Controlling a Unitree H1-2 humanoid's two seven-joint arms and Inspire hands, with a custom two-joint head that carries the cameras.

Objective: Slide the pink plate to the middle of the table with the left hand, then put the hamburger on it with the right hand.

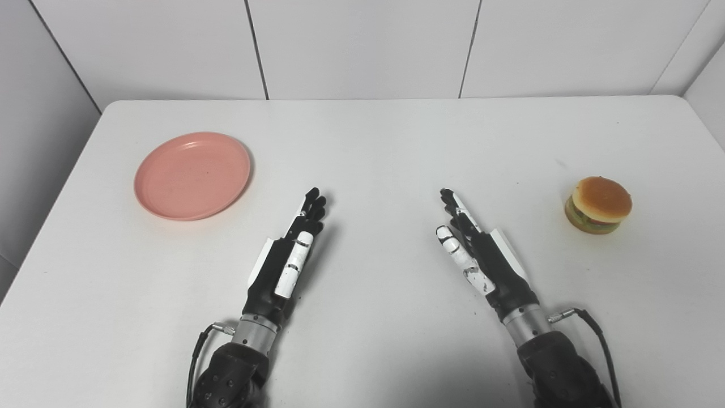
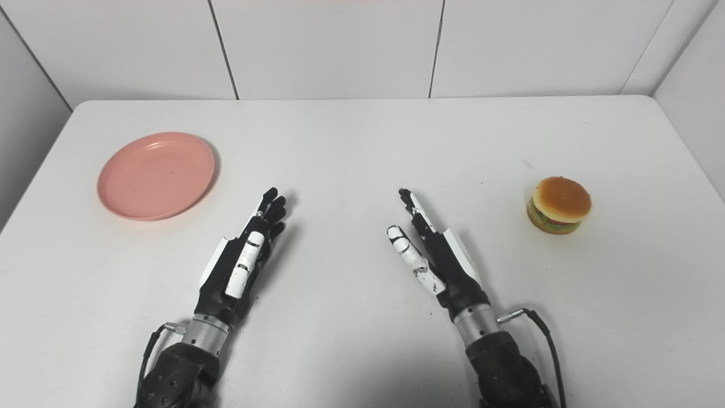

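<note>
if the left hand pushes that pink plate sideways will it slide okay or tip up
The plate looks shallow, flat-bottomed and rigid, so it should probably slide rather than tip. The table looks smooth, so drag seems low. Its thin raised rim may ride up if the left hand presses down on the edge.

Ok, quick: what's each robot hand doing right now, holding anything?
Left robot hand: open, fingers extended, holding nothing.
Right robot hand: open, fingers extended, holding nothing.

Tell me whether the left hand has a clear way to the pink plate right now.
Probably yes. The left hand is open and holds nothing, and the plate lies ahead of it and to its left. Only bare table lies between them; the right hand and the hamburger are off to the other side.
</note>
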